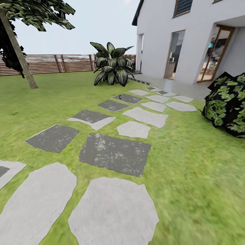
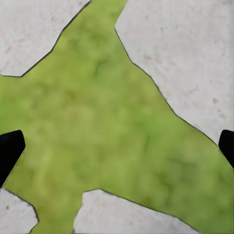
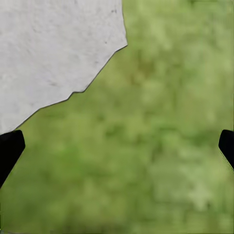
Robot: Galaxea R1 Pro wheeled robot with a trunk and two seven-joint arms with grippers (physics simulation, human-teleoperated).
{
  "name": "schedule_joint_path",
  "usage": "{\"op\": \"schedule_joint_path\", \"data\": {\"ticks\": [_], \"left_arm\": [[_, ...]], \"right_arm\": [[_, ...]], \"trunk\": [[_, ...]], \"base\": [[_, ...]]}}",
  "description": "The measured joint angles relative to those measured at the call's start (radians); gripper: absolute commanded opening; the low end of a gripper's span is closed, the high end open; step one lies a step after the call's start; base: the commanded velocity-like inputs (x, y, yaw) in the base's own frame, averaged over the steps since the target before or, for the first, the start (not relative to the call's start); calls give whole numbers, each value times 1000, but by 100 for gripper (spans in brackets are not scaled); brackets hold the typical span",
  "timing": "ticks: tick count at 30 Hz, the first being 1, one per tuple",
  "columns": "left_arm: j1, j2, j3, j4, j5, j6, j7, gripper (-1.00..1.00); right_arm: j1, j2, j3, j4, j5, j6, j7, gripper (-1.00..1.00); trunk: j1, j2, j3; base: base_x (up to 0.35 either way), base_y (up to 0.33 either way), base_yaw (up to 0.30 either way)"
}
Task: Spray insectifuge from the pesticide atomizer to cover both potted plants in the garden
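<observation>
I stand in the garden, on a green lawn (image 1: 190,160) crossed by pale and dark stepping stones (image 1: 115,153). The pesticide atomizer and the potted plants are in view. In the left wrist view my left gripper (image 2: 117,148) is open, its black fingertips (image 2: 9,151) far apart over grass between pale stones (image 2: 185,58). In the right wrist view my right gripper (image 3: 117,146) is open too, hanging over grass beside one pale stone (image 3: 53,53). Nothing sits between either pair of fingers.
A big dark broad-leaved potted plant stands at the far end of the stone path. Another dark leafy potted plant is at the right. A leaning tree trunk (image 1: 20,58) rises at the left before the brown slat fence (image 1: 51,64). A white house (image 1: 190,37) stands back right.
</observation>
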Motion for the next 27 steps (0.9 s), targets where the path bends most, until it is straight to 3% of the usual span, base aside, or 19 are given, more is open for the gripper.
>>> {"op": "schedule_joint_path", "data": {"ticks": [27], "left_arm": [[0,0,0,0,0,0,0,100]], "right_arm": [[0,0,0,0,0,0,0,100]], "trunk": [[0,0,0]], "base": [[339,75,0]]}}
